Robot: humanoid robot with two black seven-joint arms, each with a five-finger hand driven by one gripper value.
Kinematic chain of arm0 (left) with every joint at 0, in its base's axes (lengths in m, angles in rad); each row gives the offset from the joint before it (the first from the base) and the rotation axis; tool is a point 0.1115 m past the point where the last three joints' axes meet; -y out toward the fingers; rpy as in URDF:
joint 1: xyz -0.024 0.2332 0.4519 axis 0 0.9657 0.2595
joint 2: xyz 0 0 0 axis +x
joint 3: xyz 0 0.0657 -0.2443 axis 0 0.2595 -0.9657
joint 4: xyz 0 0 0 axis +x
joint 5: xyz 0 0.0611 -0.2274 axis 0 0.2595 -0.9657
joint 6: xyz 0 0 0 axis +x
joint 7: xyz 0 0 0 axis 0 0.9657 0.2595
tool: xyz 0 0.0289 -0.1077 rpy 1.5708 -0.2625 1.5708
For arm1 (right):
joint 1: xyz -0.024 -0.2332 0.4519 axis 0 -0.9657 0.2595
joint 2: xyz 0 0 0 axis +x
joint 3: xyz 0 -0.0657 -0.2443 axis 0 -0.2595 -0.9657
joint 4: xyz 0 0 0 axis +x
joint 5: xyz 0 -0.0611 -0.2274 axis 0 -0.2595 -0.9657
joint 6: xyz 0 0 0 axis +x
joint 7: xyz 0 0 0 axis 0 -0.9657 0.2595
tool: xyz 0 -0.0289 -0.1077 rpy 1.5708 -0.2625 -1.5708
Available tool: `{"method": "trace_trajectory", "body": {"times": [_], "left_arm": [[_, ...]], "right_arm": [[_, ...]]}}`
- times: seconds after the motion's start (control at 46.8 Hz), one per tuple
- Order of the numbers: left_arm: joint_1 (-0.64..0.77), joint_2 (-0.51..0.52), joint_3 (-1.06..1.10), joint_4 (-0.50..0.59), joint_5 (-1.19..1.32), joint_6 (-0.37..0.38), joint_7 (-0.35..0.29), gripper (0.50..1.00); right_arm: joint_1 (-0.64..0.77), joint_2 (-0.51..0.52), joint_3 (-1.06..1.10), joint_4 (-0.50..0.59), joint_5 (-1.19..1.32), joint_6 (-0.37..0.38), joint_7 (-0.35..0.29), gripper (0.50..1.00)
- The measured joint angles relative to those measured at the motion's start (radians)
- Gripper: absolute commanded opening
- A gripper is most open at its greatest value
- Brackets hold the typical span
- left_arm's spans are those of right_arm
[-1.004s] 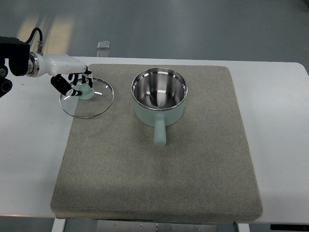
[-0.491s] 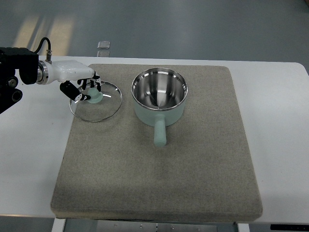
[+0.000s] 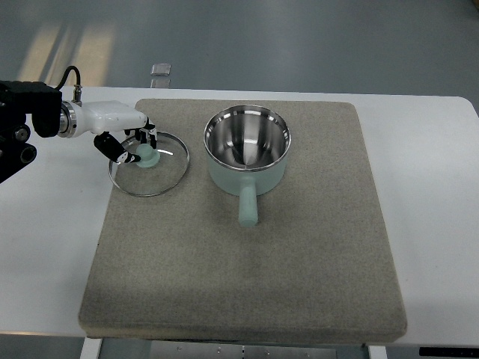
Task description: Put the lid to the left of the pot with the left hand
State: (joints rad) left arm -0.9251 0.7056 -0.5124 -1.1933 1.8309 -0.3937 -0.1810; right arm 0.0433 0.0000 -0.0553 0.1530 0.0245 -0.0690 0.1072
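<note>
A glass lid with a metal rim and a pale green knob sits over the left part of the grey mat, left of the pot. My left hand comes in from the left edge and has its dark fingers curled around the knob. The pale green pot stands uncovered near the mat's middle top, its shiny steel inside showing and its handle pointing toward me. From this angle I cannot tell whether the lid rests on the mat or hovers just above it.
The grey felt mat covers most of the white table. A small metal clip lies at the table's far edge. Bare mat stretches in front of the pot and lid.
My left hand has carried the lid rightward and slightly toward me, from overhanging the mat's left edge to mostly over the mat, closer to the pot.
</note>
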Motion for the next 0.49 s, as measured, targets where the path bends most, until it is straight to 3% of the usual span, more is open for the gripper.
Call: {"method": "trace_trajectory", "body": {"times": [0.043, 0.085, 0.235, 0.491], "left_arm": [[0.000, 0.001, -0.001, 0.000, -0.003, 0.015, 0.000, 0.947], [0.001, 0.004, -0.002, -0.001, -0.005, 0.034, -0.001, 0.988], [0.013, 0.016, -0.002, -0.003, -0.015, 0.097, -0.003, 0.994], [0.015, 0.054, -0.003, 0.008, -0.248, 0.107, -0.002, 0.994]], "right_arm": [[0.000, 0.000, 0.000, 0.000, 0.000, 0.000, 0.000, 0.921], [0.000, 0.000, 0.000, 0.000, 0.000, 0.000, 0.000, 0.921], [0.000, 0.000, 0.000, 0.000, 0.000, 0.000, 0.000, 0.921], [0.000, 0.000, 0.000, 0.000, 0.000, 0.000, 0.000, 0.921]]}}
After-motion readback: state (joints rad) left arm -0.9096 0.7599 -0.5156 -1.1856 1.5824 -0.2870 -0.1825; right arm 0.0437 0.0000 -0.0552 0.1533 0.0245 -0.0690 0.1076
